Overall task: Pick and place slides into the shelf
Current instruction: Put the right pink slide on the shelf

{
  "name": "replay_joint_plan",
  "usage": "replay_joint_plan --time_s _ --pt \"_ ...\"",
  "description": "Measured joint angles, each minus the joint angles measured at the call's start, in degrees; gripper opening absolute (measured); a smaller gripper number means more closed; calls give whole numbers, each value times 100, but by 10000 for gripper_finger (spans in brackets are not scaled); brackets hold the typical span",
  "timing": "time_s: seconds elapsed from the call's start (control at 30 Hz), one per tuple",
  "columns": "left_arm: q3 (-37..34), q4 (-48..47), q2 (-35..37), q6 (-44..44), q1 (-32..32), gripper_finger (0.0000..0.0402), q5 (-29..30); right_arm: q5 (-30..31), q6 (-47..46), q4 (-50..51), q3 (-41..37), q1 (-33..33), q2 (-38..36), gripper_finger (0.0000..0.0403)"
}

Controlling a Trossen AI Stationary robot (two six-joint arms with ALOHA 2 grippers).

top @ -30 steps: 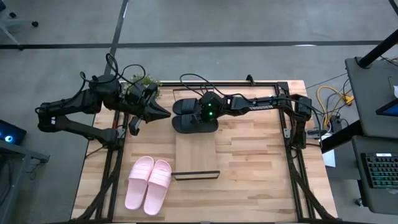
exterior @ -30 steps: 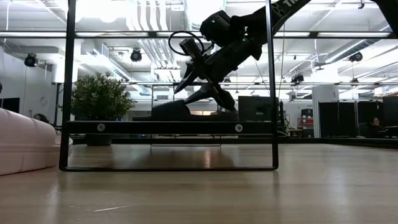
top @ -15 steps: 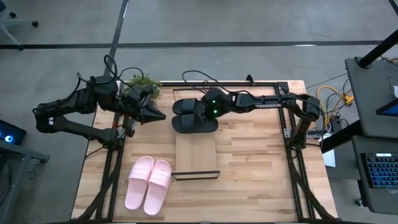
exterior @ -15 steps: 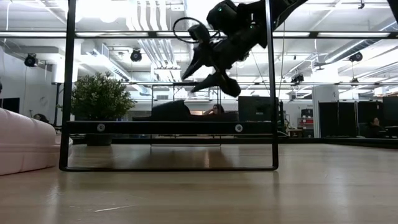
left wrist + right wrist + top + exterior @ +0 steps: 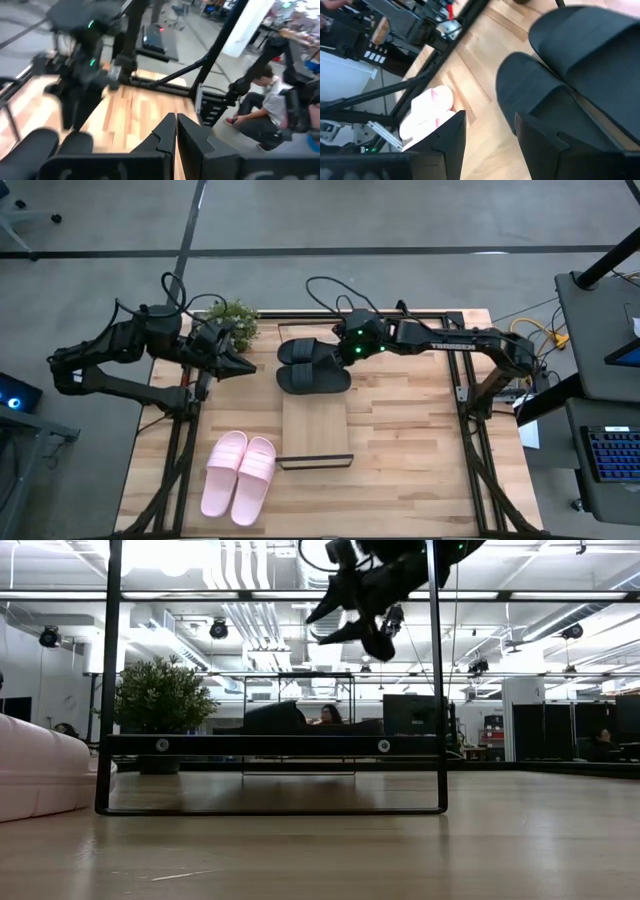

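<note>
Two black slides (image 5: 313, 366) lie side by side, soles down, on the far end of the light-wood shelf (image 5: 316, 430); the low view shows one black slide (image 5: 275, 718) on top of the shelf's dark frame (image 5: 270, 745). The pink slides (image 5: 240, 476) rest on the tabletop near the left front. My right gripper (image 5: 342, 350) hangs open in the air above the black slides (image 5: 560, 90), high up in the low view (image 5: 350, 612). My left gripper (image 5: 250, 367) is shut and hovers left of the black slides, touching nothing.
A small potted plant (image 5: 232, 315) stands at the table's far left edge, behind my left arm. Dark frame rails (image 5: 470, 430) run along both sides of the table. Bare wood lies right of the shelf. People sit in the room beyond the table.
My right gripper has risen well above the black slides and drawn back toward the table's far right, staying open. My left gripper has pulled back a little toward the table's left edge. The slides have not moved.
</note>
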State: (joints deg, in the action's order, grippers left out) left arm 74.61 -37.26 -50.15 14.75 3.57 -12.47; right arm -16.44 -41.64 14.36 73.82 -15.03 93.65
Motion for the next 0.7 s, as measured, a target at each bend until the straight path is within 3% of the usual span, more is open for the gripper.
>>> replay_joint_plan --time_s 0.23,0.47,0.7 --pt "0 -443 196 193 0 0 826 143 164 186 0 0 -542 160" --pt "0 -545 291 301 4 0 874 574 164 438 0 10 -1122 162" --pt "0 -1335 313 361 4 0 866 835 46 666 0 83 -1522 160"
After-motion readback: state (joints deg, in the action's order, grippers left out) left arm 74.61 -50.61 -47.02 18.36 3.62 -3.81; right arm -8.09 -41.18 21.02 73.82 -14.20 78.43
